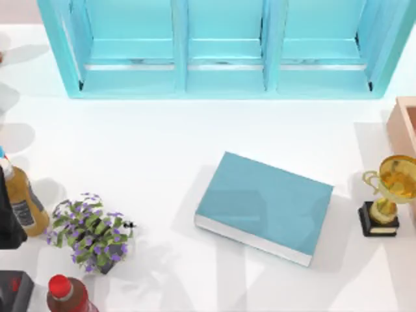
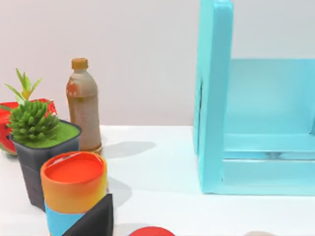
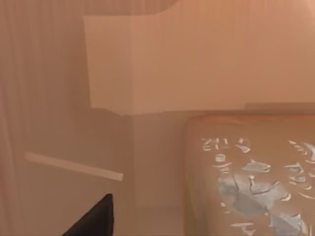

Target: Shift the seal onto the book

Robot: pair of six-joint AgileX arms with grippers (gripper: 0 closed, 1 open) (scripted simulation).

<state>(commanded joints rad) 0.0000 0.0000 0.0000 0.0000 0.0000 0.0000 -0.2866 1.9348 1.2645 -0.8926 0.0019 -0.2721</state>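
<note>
Whether either gripper is open or closed, I cannot tell. The right gripper (image 3: 96,220) sits close against tan, wood-like surfaces. The rounded, grey-flecked block (image 3: 248,172) beside it may be the seal, though I cannot be sure. The left gripper (image 2: 94,219) is parked at the frame's left edge, among bottles and pots. The book (image 1: 263,207) lies flat right of centre on the worktop (image 1: 143,149), its cover bare, with a trophy (image 1: 387,195) near its right end. The step looks like reaching for the seal. The next move calls for a firm grip, a lift and a carry to the cover, clear of the trophy.
</note>
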